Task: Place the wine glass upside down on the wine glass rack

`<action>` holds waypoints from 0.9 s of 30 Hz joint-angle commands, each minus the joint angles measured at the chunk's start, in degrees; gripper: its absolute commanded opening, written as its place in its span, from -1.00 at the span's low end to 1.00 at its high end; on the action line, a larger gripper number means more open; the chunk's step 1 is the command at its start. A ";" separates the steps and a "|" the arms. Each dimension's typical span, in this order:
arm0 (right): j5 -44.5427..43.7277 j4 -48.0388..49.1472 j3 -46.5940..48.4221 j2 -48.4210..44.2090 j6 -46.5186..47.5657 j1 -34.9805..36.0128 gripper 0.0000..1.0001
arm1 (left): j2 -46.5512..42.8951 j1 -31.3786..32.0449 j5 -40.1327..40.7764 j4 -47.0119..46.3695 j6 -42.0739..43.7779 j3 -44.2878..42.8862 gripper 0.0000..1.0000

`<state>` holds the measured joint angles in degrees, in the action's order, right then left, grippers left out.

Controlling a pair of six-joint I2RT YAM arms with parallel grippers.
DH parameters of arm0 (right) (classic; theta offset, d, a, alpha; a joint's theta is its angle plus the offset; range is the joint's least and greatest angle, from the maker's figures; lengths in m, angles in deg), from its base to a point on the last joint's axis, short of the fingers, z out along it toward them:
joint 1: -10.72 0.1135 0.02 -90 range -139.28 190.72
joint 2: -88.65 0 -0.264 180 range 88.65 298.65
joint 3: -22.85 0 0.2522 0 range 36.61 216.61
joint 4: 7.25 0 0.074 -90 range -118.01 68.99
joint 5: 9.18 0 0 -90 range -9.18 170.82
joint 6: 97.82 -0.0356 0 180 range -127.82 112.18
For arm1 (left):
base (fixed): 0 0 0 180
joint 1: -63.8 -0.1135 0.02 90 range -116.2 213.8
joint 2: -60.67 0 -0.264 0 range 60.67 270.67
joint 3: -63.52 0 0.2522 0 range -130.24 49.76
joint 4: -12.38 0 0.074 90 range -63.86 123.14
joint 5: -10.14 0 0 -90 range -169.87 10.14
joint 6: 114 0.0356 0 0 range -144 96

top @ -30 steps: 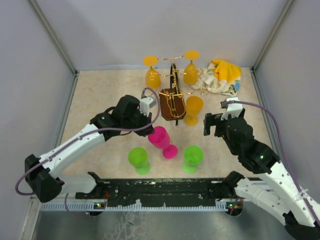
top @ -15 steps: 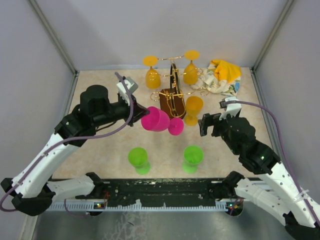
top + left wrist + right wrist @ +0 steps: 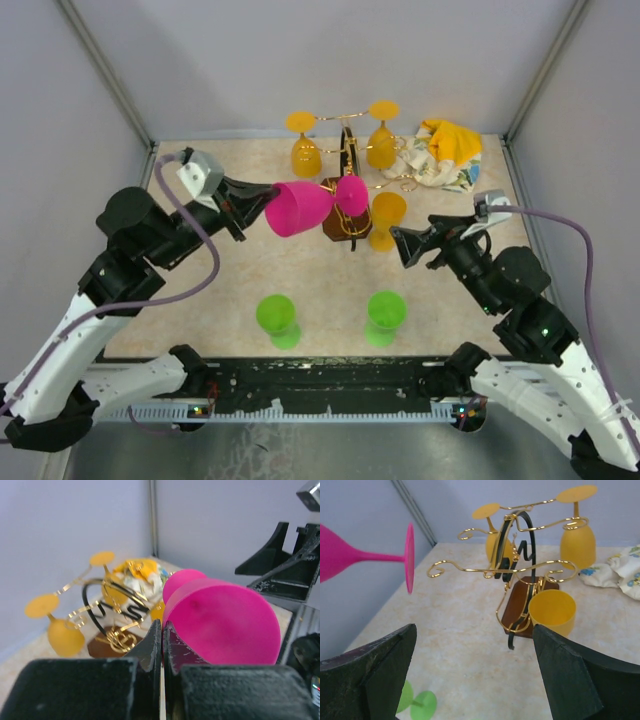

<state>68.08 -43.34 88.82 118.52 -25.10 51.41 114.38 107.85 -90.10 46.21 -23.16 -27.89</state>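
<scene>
Over a beige tabletop [image 3: 200, 290] between grey walls [image 3: 330, 60], left jaws clamped on pink wine glass [image 3: 298, 208], right jaws apart.

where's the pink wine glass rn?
Top view, left of centre: the pink wine glass is held sideways in the air by the left gripper, its foot toward the wine glass rack.

The white-and-black left arm [image 3: 75, 335] and its twin, the right arm [image 3: 560, 385], are built alike: long white links joined by bulky matte black joint housings [image 3: 127, 210]. A thin purple-grey cable [image 3: 212, 265] runs loosely along each to a small silver-grey camera block [image 3: 200, 172] at the wrist. The wedge-shaped black fingers [image 3: 572, 682] have a coarse, grainy surface.
</scene>
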 commanded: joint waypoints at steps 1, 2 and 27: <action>4.43 11.90 0.86 0.52 -5.08 -0.35 0.99 | -1.90 0.32 2.07 -22.81 6.62 6.79 -1.00; 5.15 14.39 0.24 0.76 -5.89 -0.34 0.99 | -2.06 0.33 2.13 -27.54 7.76 9.09 -1.00; 12.42 48.42 -5.68 12.16 -33.73 -0.34 0.91 | 3.82 6.71 5.15 -87.22 18.83 35.10 -1.00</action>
<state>80.06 -3.49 83.70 129.32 -52.29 51.43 118.27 113.97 -85.19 -35.29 -5.17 5.77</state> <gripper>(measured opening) 0.965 0.009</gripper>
